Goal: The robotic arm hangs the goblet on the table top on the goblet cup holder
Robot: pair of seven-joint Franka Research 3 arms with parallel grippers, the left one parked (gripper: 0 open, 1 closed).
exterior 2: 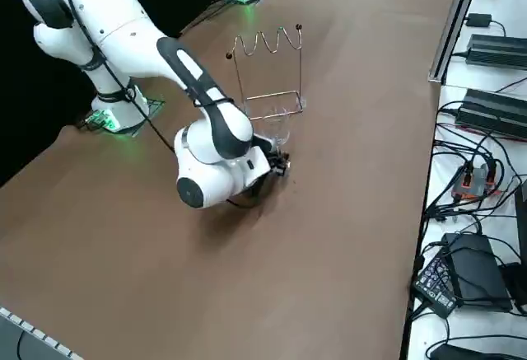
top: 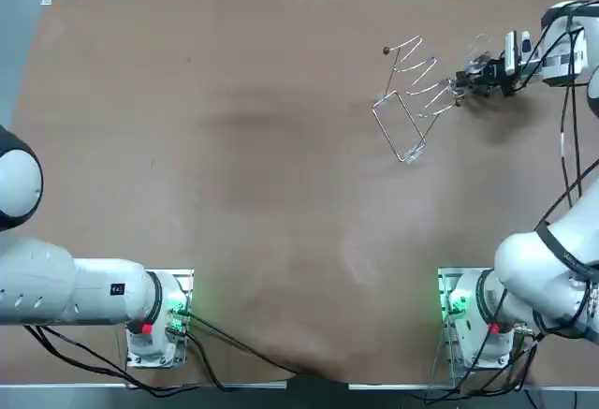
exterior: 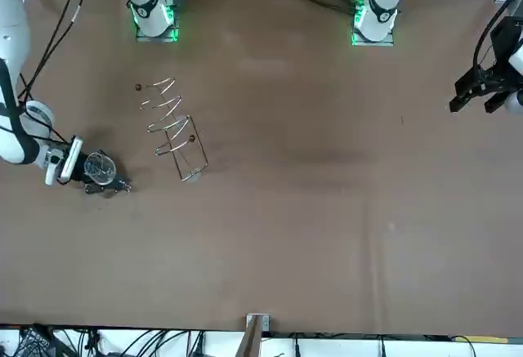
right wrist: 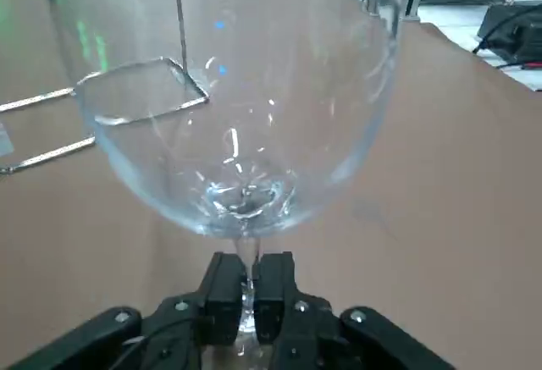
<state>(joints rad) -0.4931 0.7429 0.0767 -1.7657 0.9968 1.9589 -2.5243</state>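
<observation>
Goblet [top: 481, 57] is found from overhead at the far right of the surface [top: 234, 147], carried upright by the right end effector [top: 465, 80] and placed near the hooked end of the wire holder [top: 412, 154]; whether glass and wire touch cannot be told from there. From the front, the goblet [exterior: 98, 167] is shown as a round rim above the end effector [exterior: 114, 184], and a gap is seen between it and the holder [exterior: 170, 116]. From the right side, the goblet [exterior 2: 278, 133] is seen low, just before the holder's [exterior 2: 272, 96] base frame, while the rail of hooks is raised well above the bowl; the foot is hidden, so it cannot be said whether it has been lifted off the surface. At the wrist, the fingers [right wrist: 222, 289] of the end effector [right wrist: 246, 289] are drawn almost together on the thin stem just under the bowl of the goblet [right wrist: 246, 116], and the holder's [right wrist: 42, 99] base is glimpsed beside and through the glass. The grasp is judged made and the carry to the rail is the step in hand. Next, the goblet would need to be raised to rail height, turned bowl-down, and its stem slid between two wires so that the foot is caught.
</observation>
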